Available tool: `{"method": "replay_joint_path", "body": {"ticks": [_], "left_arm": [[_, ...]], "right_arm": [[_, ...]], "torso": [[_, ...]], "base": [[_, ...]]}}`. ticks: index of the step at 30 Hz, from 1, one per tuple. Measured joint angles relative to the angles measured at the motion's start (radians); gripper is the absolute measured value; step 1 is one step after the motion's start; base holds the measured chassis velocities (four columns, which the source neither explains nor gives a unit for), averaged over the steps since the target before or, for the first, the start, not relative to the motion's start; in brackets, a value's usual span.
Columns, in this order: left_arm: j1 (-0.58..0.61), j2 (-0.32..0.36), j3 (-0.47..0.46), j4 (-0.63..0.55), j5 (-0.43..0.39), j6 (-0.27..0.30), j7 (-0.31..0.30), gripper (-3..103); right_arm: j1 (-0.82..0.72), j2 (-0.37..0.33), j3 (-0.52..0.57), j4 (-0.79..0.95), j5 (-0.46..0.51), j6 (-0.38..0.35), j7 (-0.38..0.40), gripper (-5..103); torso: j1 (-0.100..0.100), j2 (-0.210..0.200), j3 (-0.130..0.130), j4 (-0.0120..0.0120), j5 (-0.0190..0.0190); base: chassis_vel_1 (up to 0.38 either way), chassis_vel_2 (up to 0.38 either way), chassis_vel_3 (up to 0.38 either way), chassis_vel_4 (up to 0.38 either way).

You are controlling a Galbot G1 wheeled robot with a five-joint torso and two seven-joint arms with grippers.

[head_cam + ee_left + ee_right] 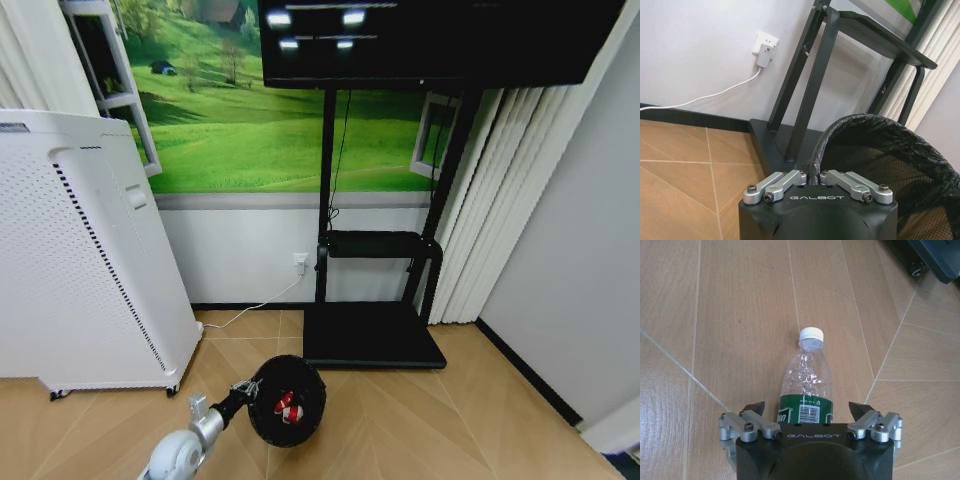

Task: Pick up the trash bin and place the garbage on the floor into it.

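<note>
**Bottle between open right fingers; bin held on the left**

Item 1. Bottle [806, 385]: clear plastic, white cap, green label. It lies flat on the floor [730, 315]. Its long axis runs straight out from the right gripper [806, 409], the label end nearest the gripper body and the cap pointing away. The body sits midway between the two fingers, with bare floor showing on either side, so neither fingertip touches it.

Item 2. Right gripper: fingers [755, 407] spread wide, holding nothing. They straddle the label end of the bottle and close across its short width. Judgement: the grasp turns on this squareness, since the axis lies perpendicular to the closing line; whether the fingers sit low enough to catch the body cannot be told.

Item 3. Bin [287, 400]: round, black, lined with a dark bag. The left gripper [818, 176] holds it by the near rim, fingers clenched on the edge with the rim rising directly ahead of them. In the head view the mouth faces the camera, and red-and-white scraps [287, 405] lie inside.

Item 4. Arm allocation: the right gripper is the one at the bottle; the left is occupied with the bin.

Item 5. Progress, as judged: bin lifted, some litter in it, bottle remaining.
</note>
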Motion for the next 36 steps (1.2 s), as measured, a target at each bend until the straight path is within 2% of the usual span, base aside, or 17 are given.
{"method": "replay_joint_path", "body": {"ticks": [3,6,7,9,10,13,14,17,19,20,22,23,26,27,29,32,36], "left_arm": [[0.004,0.001,-0.004,-0.002,0.0,-0.001,0.001,6],[0.014,0.003,-0.014,-0.007,-0.001,-0.002,0.003,6],[0.014,0.003,-0.014,-0.007,-0.001,-0.002,0.003,6],[0.021,0.003,-0.02,-0.011,-0.001,-0.003,0.004,6],[0.021,0.003,-0.02,-0.011,-0.001,-0.003,0.004,6],[0.025,0.003,-0.024,-0.015,-0.001,-0.004,0.004,6],[0.025,0.003,-0.024,-0.015,-0.001,-0.004,0.004,6],[0.028,0.005,-0.028,-0.017,-0.002,-0.004,0.004,6],[0.03,0.006,-0.03,-0.018,-0.003,-0.005,0.004,6],[0.031,0.007,-0.032,-0.018,-0.003,-0.005,0.004,6],[0.033,0.008,-0.034,-0.019,-0.004,-0.005,0.005,6],[0.035,0.01,-0.035,-0.019,-0.006,-0.005,0.005,6],[0.037,0.012,-0.036,-0.019,-0.008,-0.006,0.005,6],[0.037,0.013,-0.036,-0.018,-0.01,-0.006,0.005,6],[0.036,0.014,-0.036,-0.014,-0.011,-0.006,0.005,6],[0.028,0.015,-0.028,-0.002,-0.014,-0.006,0.003,6],[0.0,0.015,-0.008,0.023,-0.024,-0.003,-0.009,6]], "right_arm": [[0.0,0.0,0.0,0.006,-0.005,-0.007,-0.003,90],[-0.004,0.0,0.001,0.028,-0.01,-0.013,-0.028,74],[-0.004,0.0,0.001,0.028,-0.01,-0.013,-0.028,74],[-0.01,-0.001,0.003,0.048,-0.01,-0.02,-0.047,63],[-0.01,-0.001,0.003,0.048,-0.01,-0.02,-0.047,63],[-0.011,-0.001,0.003,0.057,-0.009,-0.022,-0.057,47],[-0.011,-0.001,0.003,0.057,-0.009,-0.022,-0.057,47],[-0.012,-0.001,0.002,0.056,-0.011,-0.022,-0.065,30],[-0.011,-0.001,0.001,0.052,-0.015,-0.021,-0.067,30],[-0.01,-0.001,0.001,0.049,-0.018,-0.02,-0.068,25],[-0.009,-0.001,0.0,0.048,-0.019,-0.019,-0.068,22],[-0.009,0.001,-0.001,0.049,-0.019,-0.019,-0.068,16],[-0.013,0.006,-0.001,0.065,-0.009,-0.018,-0.069,13],[-0.023,0.01,-0.002,0.092,0.016,-0.019,-0.073,10],[-0.035,0.01,-0.001,0.126,0.05,-0.019,-0.079,8],[-0.067,0.006,0.014,0.24,0.127,-0.015,-0.111,8],[-0.116,-0.016,0.039,0.43,0.221,-0.005,-0.154,8]], "torso": [[0.0,0.0,0.0,0.0001,0.0001],[0.0,0.0,0.0,0.0003,0.0],[0.0,0.0,0.0,0.0003,0.0],[0.0,0.0,0.0,0.0,-0.0001],[0.0,0.0,0.0,0.0,-0.0001],[0.0,0.0,0.0,0.0001,-0.0003],[0.0,0.0,0.0,0.0001,-0.0003],[0.0,0.0,0.0,0.0002,-0.0005],[0.0,0.0,0.0,0.0001,-0.0007],[0.0,0.0,0.0,0.0002,-0.0008],[0.0,0.0,0.0,0.0002,-0.0008],[0.0,0.0,0.0,0.0002,-0.0009],[0.0,0.0,0.0,0.0,0.0001],[0.0,0.0,0.0,-0.0001,0.0014],[0.0,0.0,0.0,-0.0002,0.0017],[0.0,0.0,0.0,0.0001,0.0002],[0.0,0.0,0.0,0.0,0.0002]], "base": [[0.0,0.0,0.0,0.0],[0.0,0.0,0.0,0.0],[0.0,0.0,0.0,0.0],[0.0,0.0,0.0,0.0],[0.0,0.0,0.0,0.0],[0.0,0.0,0.0,0.0],[0.0,0.0,0.0,0.0],[0.0,0.0,0.0,0.0],[0.0,0.0,0.0,0.0],[0.0,0.0,0.0,0.0],[0.0,0.0,0.0,0.0],[0.0,0.0,0.0,0.0],[0.0,0.0,0.0,0.0],[0.0,0.0,0.0,0.0],[0.0,0.0,0.0,0.0],[0.0,0.0,0.0,0.0],[0.0,0.0,0.0,0.0]]}}
